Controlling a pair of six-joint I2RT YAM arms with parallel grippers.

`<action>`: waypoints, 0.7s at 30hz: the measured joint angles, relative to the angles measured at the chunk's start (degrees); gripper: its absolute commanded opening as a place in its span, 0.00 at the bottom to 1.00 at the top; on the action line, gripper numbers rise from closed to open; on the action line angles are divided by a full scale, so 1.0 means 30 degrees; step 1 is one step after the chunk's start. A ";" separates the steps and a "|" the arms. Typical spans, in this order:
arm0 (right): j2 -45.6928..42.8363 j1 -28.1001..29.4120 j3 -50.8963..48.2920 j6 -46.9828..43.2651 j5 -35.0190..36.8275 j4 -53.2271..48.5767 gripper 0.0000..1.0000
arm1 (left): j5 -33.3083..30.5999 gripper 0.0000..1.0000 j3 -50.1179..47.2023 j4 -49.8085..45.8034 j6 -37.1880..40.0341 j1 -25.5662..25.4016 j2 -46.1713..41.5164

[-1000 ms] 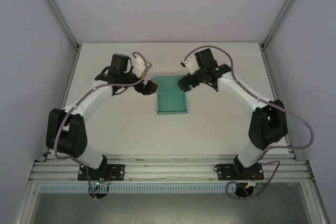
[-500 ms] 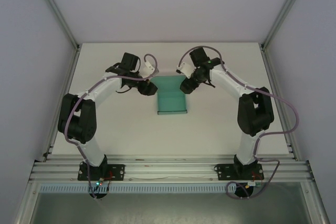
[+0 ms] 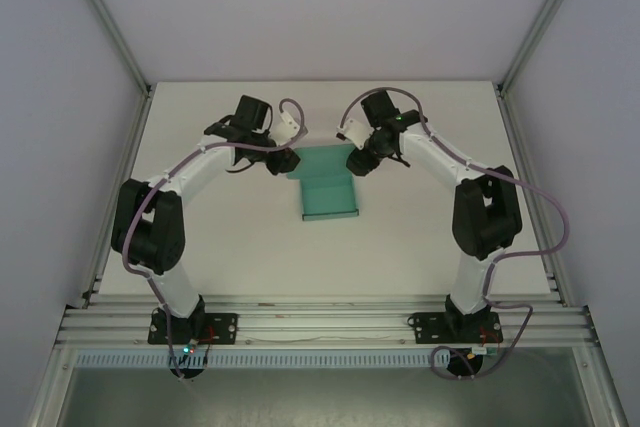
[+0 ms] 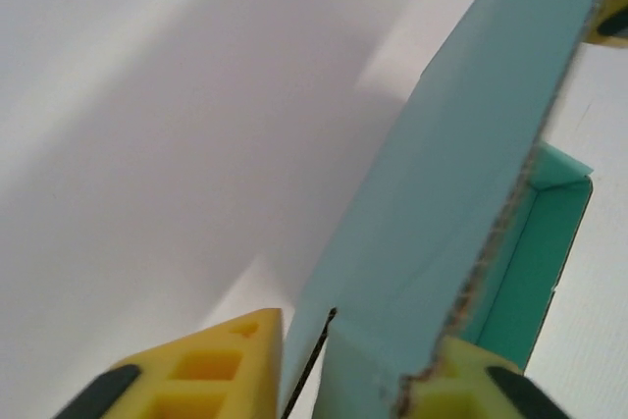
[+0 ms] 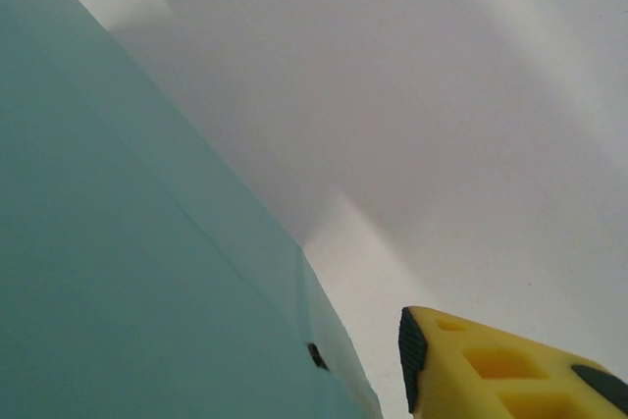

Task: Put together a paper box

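Observation:
The teal paper box (image 3: 328,190) lies on the middle of the white table, an open tray with its lid flap raised at the far end. My left gripper (image 3: 283,161) is at the flap's far left corner. In the left wrist view the teal flap (image 4: 461,174) stands between the two yellow fingers (image 4: 196,372), which are closing on it from both sides. My right gripper (image 3: 360,160) is at the flap's far right corner. In the right wrist view the teal card (image 5: 118,242) covers the left side, and one yellow finger (image 5: 510,380) stands a small gap away from it.
The white table (image 3: 220,227) is walled by grey panels and aluminium posts. A metal rail (image 3: 320,327) carries both arm bases at the near edge. Both arms bend inward over the far half of the table.
Both arms have come down a little at the far corners of the box's flap. Both pairs of jaws have narrowed, the left one around the flap.

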 measured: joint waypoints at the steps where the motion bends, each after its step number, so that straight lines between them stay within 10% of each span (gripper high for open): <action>1: -0.0029 0.0000 -0.0044 0.0000 0.0036 0.0015 0.46 | -0.0036 0.09 0.0073 -0.0029 0.0007 0.0000 0.0022; 21: -0.1042 -0.0095 -0.0714 0.1246 0.0648 -0.0066 0.03 | -0.3213 0.00 0.0124 0.0656 -0.1151 -0.1129 0.0117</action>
